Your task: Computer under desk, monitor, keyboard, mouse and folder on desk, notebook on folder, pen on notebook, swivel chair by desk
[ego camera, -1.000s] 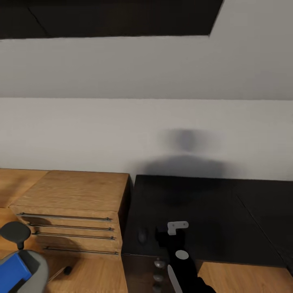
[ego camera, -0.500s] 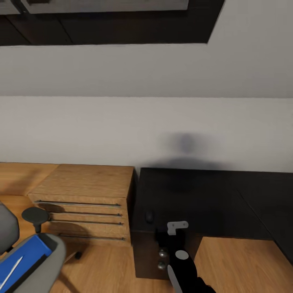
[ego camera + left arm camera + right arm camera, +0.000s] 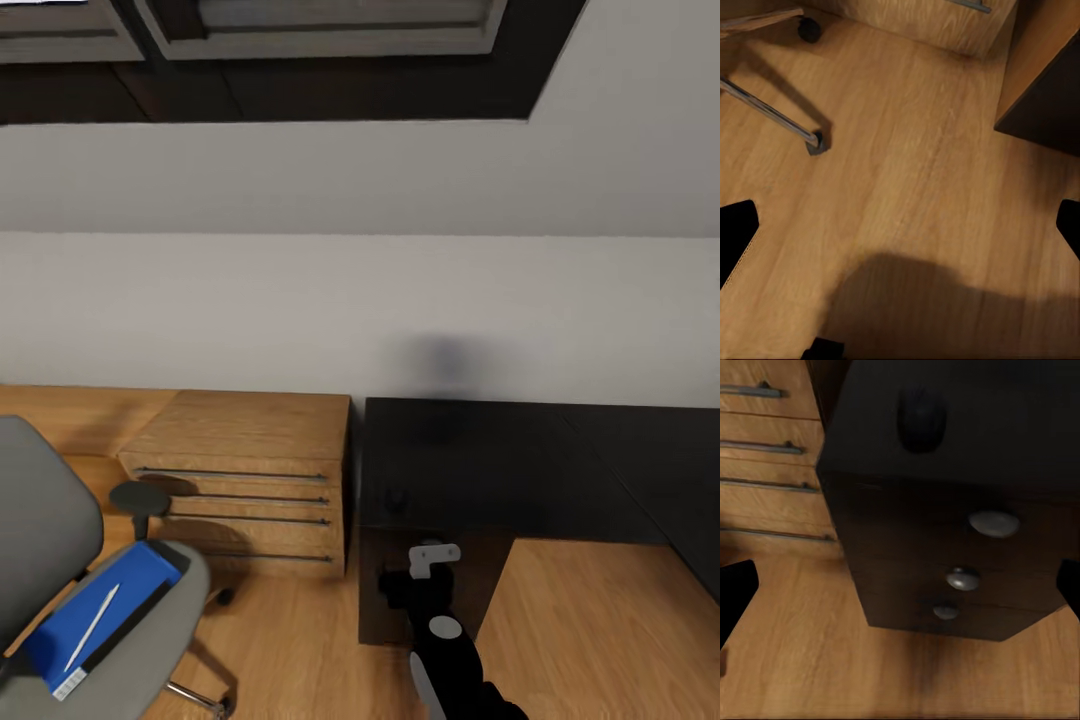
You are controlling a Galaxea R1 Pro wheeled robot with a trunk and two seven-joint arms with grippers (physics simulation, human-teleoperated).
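The swivel chair [image 3: 45, 540] stands at the lower left, and the blue folder [image 3: 110, 600] lies on its grey seat. A thin white pen [image 3: 92, 627] rests on the folder. The small dark mouse [image 3: 397, 497] sits near the left end of the black desk [image 3: 500, 470]; it is the dark oval mouse [image 3: 921, 420] in the right wrist view. My right gripper [image 3: 412, 588] hangs open in front of the desk's drawer block; my right gripper [image 3: 900, 585] holds nothing. My left gripper [image 3: 900, 225] is open over the bare floor. Computer, monitor, keyboard and notebook are out of view.
Low oak drawers [image 3: 250, 470] stand against the wall just left of the desk. Round knobs [image 3: 994, 523] stick out of the black drawer block's front. A chrome chair leg with castor [image 3: 816, 142] lies on the wood floor near my left gripper. A dark skylight [image 3: 300, 60] is overhead.
The whole view has pulled back and swung left, so the camera moved. The desk looks farther off, and the chair with the folder and pen has come more fully into sight. My right arm keeps its pose.
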